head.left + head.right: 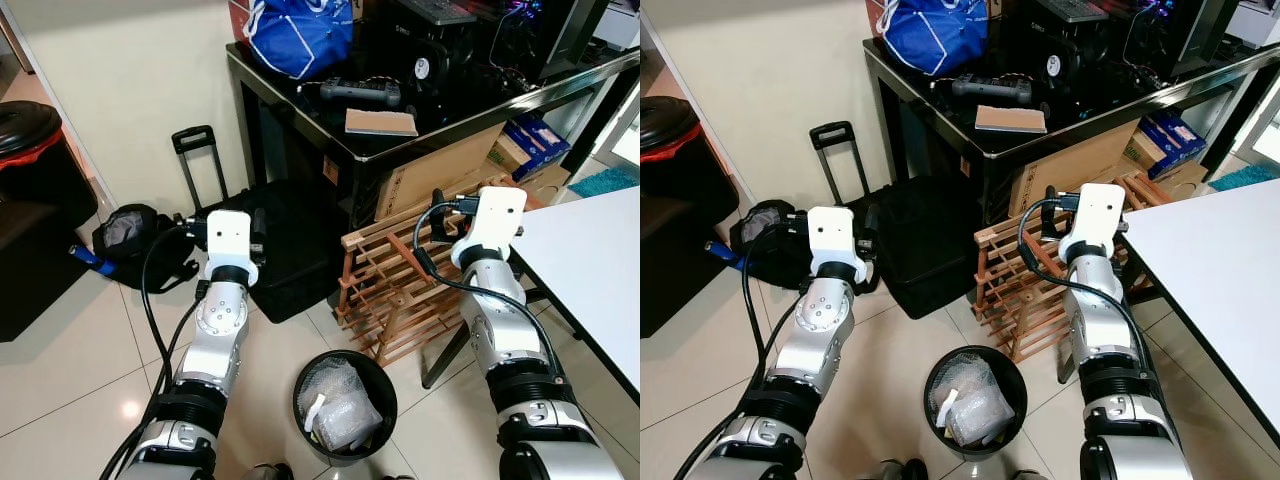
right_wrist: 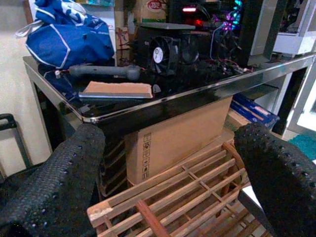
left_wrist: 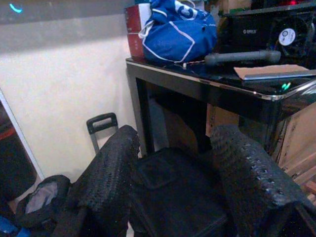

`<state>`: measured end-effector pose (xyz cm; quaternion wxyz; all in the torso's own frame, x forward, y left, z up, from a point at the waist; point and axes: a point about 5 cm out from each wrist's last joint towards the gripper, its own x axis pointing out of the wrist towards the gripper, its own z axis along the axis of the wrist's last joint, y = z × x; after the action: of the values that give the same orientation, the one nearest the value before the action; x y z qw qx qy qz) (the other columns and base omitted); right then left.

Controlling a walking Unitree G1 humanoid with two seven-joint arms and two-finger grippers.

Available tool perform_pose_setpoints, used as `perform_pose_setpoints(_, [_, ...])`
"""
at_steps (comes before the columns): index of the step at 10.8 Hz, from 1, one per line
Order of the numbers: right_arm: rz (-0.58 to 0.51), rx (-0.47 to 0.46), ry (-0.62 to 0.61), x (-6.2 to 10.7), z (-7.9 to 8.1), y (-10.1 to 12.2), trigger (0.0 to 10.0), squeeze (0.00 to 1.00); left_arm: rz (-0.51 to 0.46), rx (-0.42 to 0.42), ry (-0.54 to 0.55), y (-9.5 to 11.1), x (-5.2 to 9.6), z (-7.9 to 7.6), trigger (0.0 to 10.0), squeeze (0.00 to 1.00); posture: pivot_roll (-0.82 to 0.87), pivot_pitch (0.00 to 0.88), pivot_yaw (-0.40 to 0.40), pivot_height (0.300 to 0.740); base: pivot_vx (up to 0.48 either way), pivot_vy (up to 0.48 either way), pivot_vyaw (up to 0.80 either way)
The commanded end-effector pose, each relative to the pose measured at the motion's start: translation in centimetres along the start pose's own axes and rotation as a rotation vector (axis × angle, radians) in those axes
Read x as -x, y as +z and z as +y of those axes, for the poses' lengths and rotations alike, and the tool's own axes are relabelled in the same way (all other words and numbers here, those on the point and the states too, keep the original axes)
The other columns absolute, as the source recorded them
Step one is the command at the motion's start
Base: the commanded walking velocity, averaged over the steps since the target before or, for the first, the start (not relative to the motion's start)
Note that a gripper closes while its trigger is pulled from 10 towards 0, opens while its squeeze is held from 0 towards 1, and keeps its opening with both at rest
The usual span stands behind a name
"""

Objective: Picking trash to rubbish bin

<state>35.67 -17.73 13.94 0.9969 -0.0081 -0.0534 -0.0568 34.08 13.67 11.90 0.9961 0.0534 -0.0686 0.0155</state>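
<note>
Black bin (image 1: 345, 405) below both grippers

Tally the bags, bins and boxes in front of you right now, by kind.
Bags: 3, the blue drawstring bag on the black desk, the black backpack and the black trolley case on the floor.
Bins: 2, the round bin with plastic wrap inside and the lidded black bin.
Cardboard boxes: at least 3, under the desk.
Total: at least 8.

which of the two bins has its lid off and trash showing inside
The small round black bin on the floor between the robot's arms; clear plastic wrap sits inside. The larger bin by the wall is lidded.
</note>
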Motion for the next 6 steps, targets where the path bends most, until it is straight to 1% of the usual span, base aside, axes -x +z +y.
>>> perform_pose_setpoints(1, [-0.011,-0.011,-0.008,-0.28,-0.15,0.32,10.0,0.0,-0.014,0.003,0.015,0.34,-0.33,0.14,10.0,0.0,-0.07,0.044,0.041,0.74,0.0,0.0,0.0])
perform_pose_setpoints(6, [-0.009,-0.016,-0.003,-0.3,0.04,0.27,10.0,0.0,-0.017,0.001,0.01,0.37,-0.35,0.08,10.0,0.0,-0.07,0.035,0.042,0.74,0.0,0.0,0.0])
